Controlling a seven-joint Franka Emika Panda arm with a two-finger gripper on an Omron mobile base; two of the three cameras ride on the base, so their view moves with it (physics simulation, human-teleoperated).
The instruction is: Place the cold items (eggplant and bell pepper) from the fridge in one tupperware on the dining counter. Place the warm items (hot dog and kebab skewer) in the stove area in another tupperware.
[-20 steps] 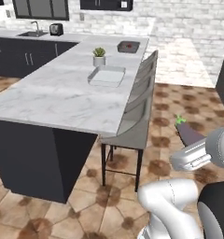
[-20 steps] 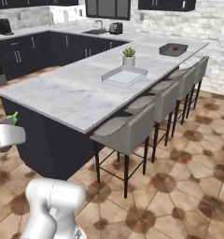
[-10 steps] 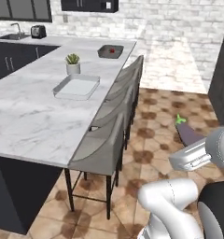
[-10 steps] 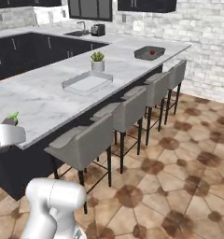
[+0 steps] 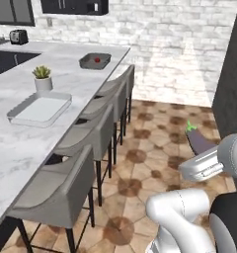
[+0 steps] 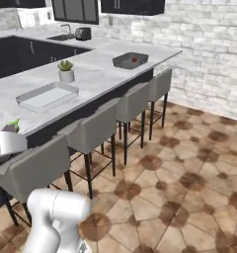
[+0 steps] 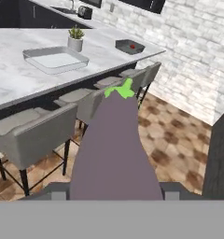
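The gripper (image 7: 115, 193) seemingly pinches the eggplant (image 7: 115, 149), stools (image 7: 32, 135) fronting the counter's tupperware (image 7: 55, 59).

A row of stools (image 5: 86, 148) lines the near edge of the counter (image 5: 21, 143), blocking any low approach. Above it the marble lies open around the tupperware (image 5: 40, 108); a plant (image 5: 42, 79) stands just beyond, a dark tray (image 5: 95, 61) farther off
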